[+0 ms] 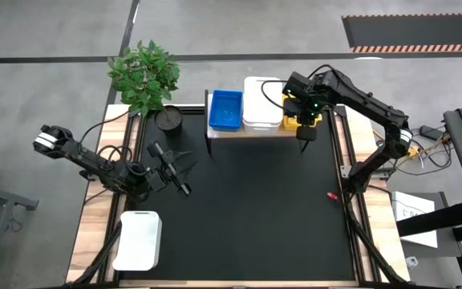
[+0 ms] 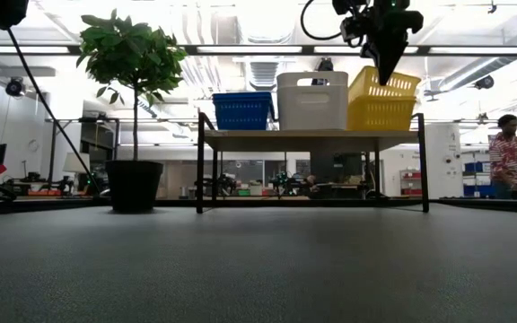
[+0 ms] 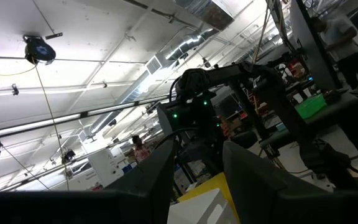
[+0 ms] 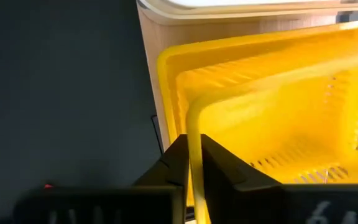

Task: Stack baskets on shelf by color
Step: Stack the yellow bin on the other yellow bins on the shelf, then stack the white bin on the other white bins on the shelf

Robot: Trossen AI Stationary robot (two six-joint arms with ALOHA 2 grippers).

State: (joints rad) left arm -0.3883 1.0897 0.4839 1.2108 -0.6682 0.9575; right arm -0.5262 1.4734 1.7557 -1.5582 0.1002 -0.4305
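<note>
The right gripper (image 4: 191, 180) pinched the top yellow basket's (image 4: 278, 118) thin rim, tilted into its stack at the shelf's (image 1: 251, 132) right end, beside white (image 1: 261, 104) and blue (image 1: 224, 109). Light, stiff, slick plastic, I'd guess; the rim suits gripping. Little room there. Left gripper (image 1: 169, 166) waited open, well off the shelf.

I see the shelf (image 1: 251, 131), a light wood top on dark legs, carrying three stacks side by side: blue baskets (image 1: 224, 109), white baskets (image 1: 261, 103), yellow baskets (image 2: 382, 100). The top yellow basket (image 4: 278, 118) sits tilted in its stack.
</note>
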